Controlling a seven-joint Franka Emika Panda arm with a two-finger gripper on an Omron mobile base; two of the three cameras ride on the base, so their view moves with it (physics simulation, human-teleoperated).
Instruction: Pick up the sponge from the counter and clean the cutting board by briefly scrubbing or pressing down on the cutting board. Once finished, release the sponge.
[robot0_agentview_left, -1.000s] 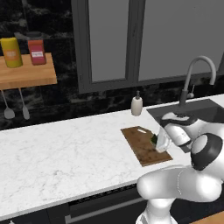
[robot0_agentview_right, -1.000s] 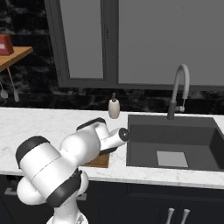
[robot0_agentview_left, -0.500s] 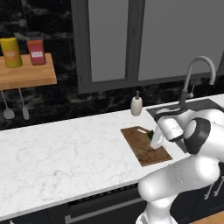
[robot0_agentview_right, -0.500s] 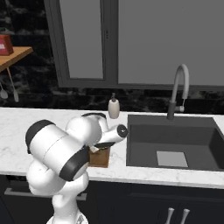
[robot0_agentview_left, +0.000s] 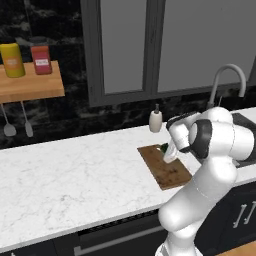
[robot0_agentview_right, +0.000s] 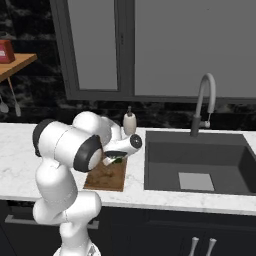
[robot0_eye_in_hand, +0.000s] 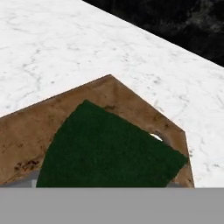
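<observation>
The arm bends down over the far end of the cutting board (robot0_agentview_left: 166, 167), which lies on the white marble tabletop (robot0_agentview_left: 75, 180) just left of the dark sink (robot0_agentview_right: 197, 162). The hand (robot0_agentview_left: 168, 153) hangs low above the board's far part, and a small patch of the sponge (robot0_agentview_left: 164, 147) shows dark green right at it; from the right base camera the sponge (robot0_agentview_right: 116, 160) peeks out under the wrist, over the board (robot0_agentview_right: 106, 176). In the hand camera the sponge (robot0_eye_in_hand: 109, 151) fills the lower middle as a dark green slab lying over a corner of the brown board (robot0_eye_in_hand: 26, 131), with marble (robot0_eye_in_hand: 57, 39) around. The fingertips are hidden there, and both base cameras show the hand too small and covered to judge, so I cannot tell whether the fingers pinch the sponge or stand apart. A white soap bottle (robot0_agentview_left: 155, 120) stands on the tabletop beyond the board, near the dark wall. The curved grey tap (robot0_agentview_right: 204, 102) rises behind the sink. Far left, a wooden wall shelf (robot0_agentview_left: 31, 85) carries a yellow jar (robot0_agentview_left: 11, 60) and a red jar (robot0_agentview_left: 41, 59).
</observation>
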